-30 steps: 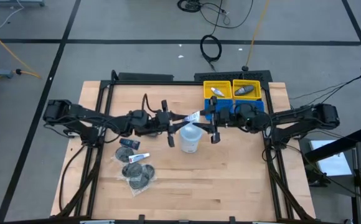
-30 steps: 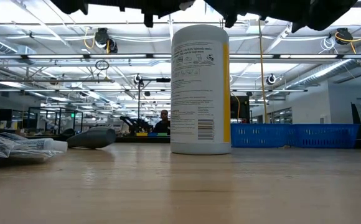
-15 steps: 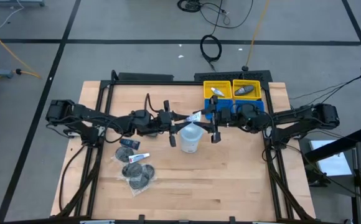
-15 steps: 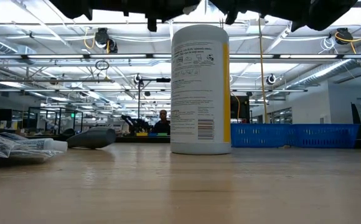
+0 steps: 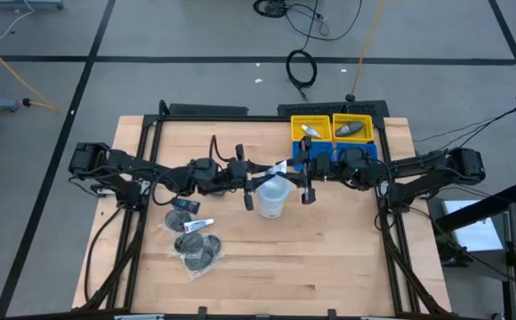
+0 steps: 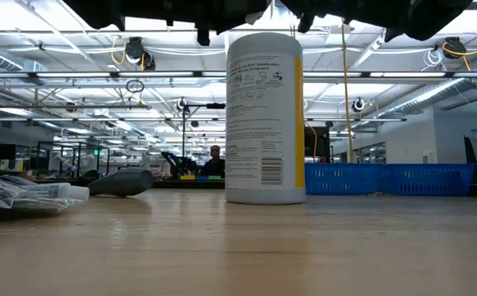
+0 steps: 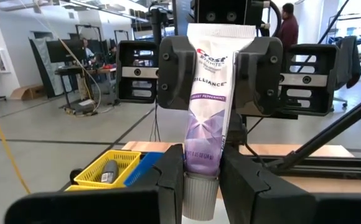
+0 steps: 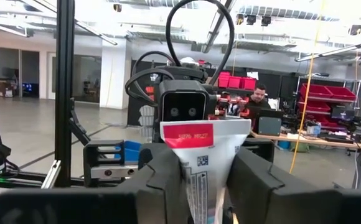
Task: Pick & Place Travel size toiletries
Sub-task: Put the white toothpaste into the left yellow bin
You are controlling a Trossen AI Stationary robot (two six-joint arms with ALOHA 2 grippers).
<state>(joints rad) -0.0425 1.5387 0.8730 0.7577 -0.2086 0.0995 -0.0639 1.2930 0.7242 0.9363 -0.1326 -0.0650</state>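
Nearest my side of the surface (image 5: 329,258), the unsorted toiletries lay in a heap: clear-wrapped discs (image 5: 197,252), a small white tube (image 5: 197,226) and a dark mini bottle (image 5: 183,204), none of them touched.

Farther in, above the middle and close over the white tub (image 5: 273,197), I held the toothpaste tube (image 7: 204,118) between both arms. My left claw (image 7: 200,180) was clamped on its cap end, and my right claw (image 8: 200,180) stood closed on its flat crimped end, so both gripped it at once. I judged this a hand-over halfway through, with the tube not yet let go by the left.

Farthest off, the two yellow bins (image 5: 332,128) each already held an item, one pale and one dark, while the blue bins (image 5: 325,153) showed nothing I could make out. So I reckoned two pieces were placed, one was in transit, and the heap remained.
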